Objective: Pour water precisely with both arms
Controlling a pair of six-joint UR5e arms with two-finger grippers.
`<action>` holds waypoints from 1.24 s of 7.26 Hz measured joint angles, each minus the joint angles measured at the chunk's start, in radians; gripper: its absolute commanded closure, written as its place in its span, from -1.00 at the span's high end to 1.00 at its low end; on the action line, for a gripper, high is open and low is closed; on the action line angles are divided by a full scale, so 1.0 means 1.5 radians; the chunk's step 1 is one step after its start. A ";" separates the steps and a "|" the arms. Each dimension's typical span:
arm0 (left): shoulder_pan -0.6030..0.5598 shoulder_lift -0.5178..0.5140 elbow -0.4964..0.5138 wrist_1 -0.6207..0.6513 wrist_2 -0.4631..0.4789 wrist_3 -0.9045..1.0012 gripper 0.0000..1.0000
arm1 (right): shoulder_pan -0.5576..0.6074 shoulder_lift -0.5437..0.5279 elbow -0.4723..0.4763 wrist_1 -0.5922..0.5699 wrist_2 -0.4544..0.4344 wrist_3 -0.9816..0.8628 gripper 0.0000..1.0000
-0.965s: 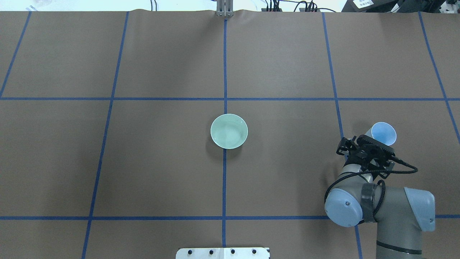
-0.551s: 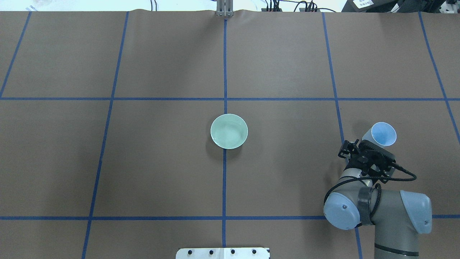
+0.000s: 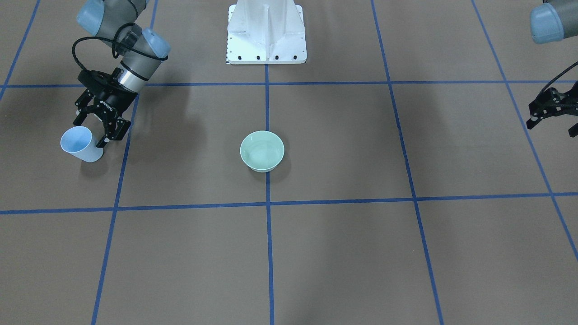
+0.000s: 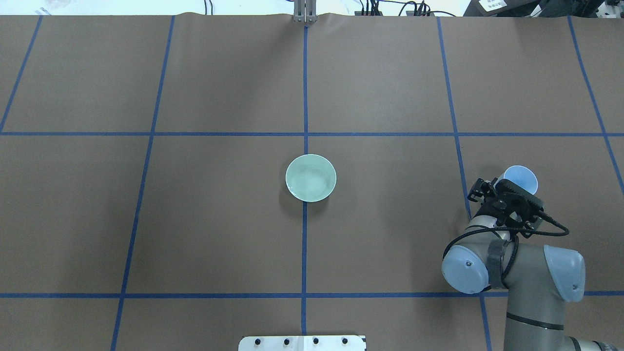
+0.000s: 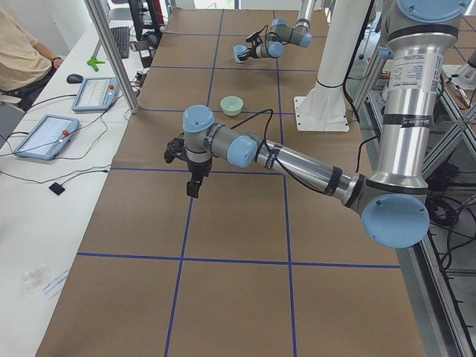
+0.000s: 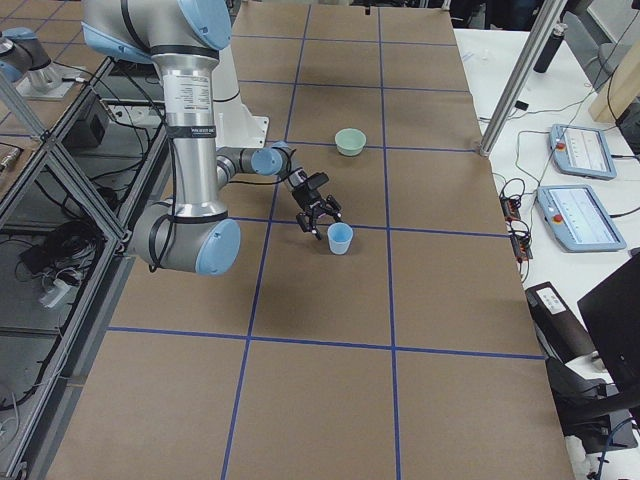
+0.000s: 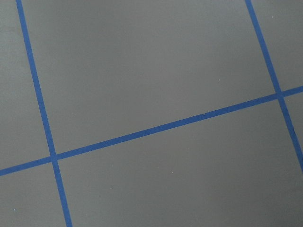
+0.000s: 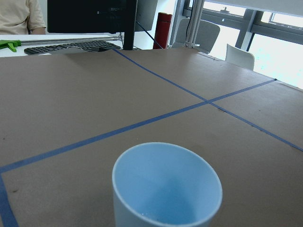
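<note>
Grey-silver tubular arms [image 5: 297, 165], light-blue joint caps [image 4: 464, 276], black cables [image 4: 555, 223], black tools [image 3: 92, 128], white pedestal [image 3: 266, 31]

I work in a robotics lab, not a home or a kitchen. My left arm [image 5: 297, 161] and right arm [image 6: 190, 100] reach out on either side of a white pedestal [image 3: 265, 31] bolted at my edge of a wide table, whose brown paper cover [image 4: 224, 78] is marked into a grid with blue tape [image 4: 305, 97]. Aluminium posts [image 5: 111, 52] stand along the far side. Beyond them a white bench [image 5: 30, 223] carries teach pendants [image 6: 578, 217], a keyboard [image 8: 71, 46] and a monitor [image 8: 90, 14], and a person [image 5: 18, 52] sits there. Office chairs [image 8: 204, 35] stand by large windows [image 8: 279, 28].
</note>
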 measured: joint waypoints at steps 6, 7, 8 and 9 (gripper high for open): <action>0.000 0.000 -0.001 0.000 0.000 0.000 1.00 | 0.030 0.053 -0.084 0.001 0.000 0.026 0.98; 0.000 0.000 -0.001 0.000 0.000 0.000 1.00 | 0.034 0.052 -0.087 0.001 0.000 0.028 0.98; 0.000 0.000 -0.001 0.000 0.000 0.001 1.00 | 0.036 0.050 -0.092 0.000 0.000 0.030 0.98; 0.000 0.000 -0.001 0.000 0.000 0.001 1.00 | 0.037 0.049 -0.096 0.000 0.000 0.033 0.96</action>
